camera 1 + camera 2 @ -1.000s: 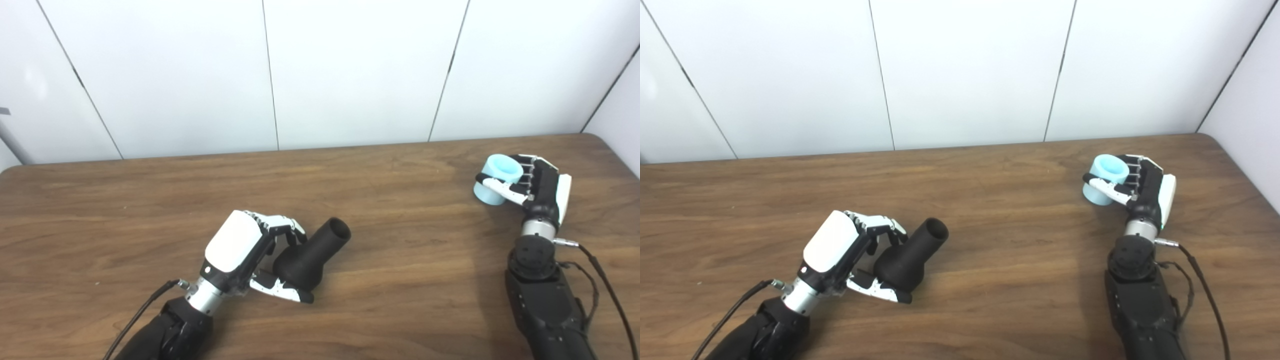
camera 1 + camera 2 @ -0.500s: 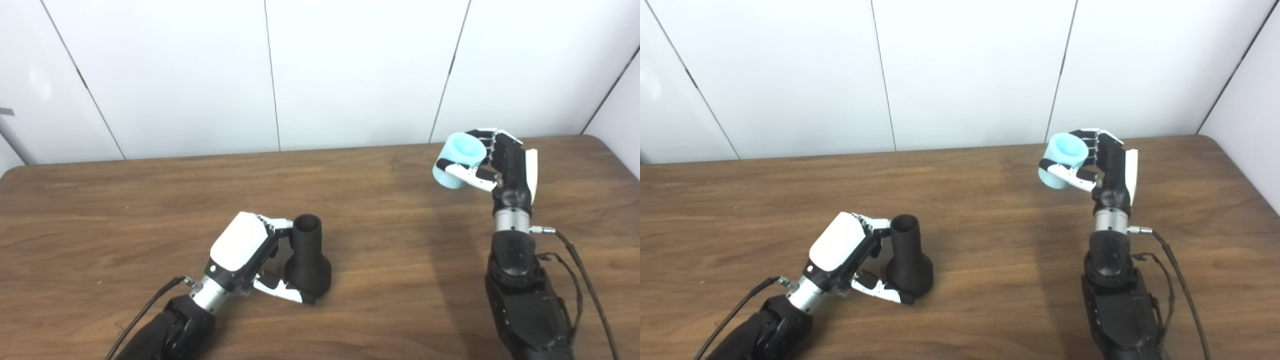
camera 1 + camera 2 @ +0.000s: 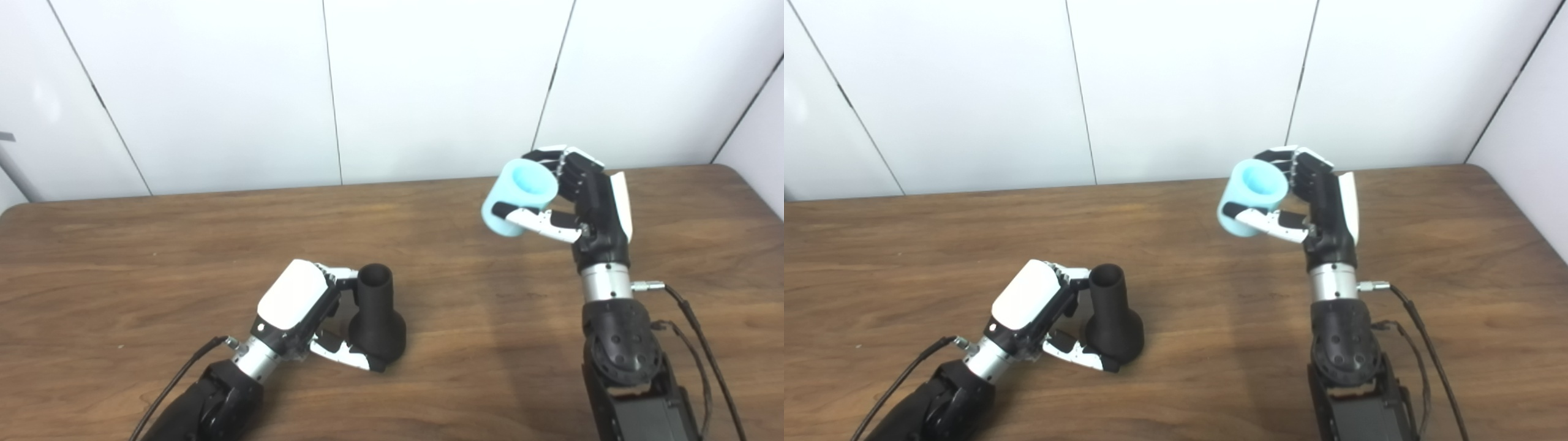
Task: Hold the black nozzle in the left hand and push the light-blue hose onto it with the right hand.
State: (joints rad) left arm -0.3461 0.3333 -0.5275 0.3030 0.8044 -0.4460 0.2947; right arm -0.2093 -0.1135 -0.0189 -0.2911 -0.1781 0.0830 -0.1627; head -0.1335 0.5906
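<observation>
Nozzle (image 3: 376, 315), black, stands upright on the wooden table (image 3: 122, 257) with its flared base down and its narrow open neck pointing up. Left hand (image 3: 306, 315) sits just beside the nozzle on the side away from the hose; its fingers (image 3: 340, 278) curl around the neck and its thumb (image 3: 343, 355) wraps the front of the flared base, so the hand is closed on the nozzle. Light-blue hose (image 3: 517, 196), a short thick-walled tube section, is held off the table surface, well apart from the nozzle and beyond it toward the wall (image 3: 429, 86). The hose is tilted, with one open end facing up toward the cameras and the other end angled down toward the nozzle side. Right hand (image 3: 582, 202) grips the hose: the fingers (image 3: 560, 168) are pressed together around the far side of the tube and the thumb (image 3: 539, 219) lies across its near side. Between nozzle and hose there is bare table only; no object occupies the space between them. A cable (image 3: 698, 324) runs from the right wrist, on the side away from the nozzle. A second cable (image 3: 177, 380) leaves the left wrist, nearer the cameras than the nozzle. White wall panels stand behind the far table edge
</observation>
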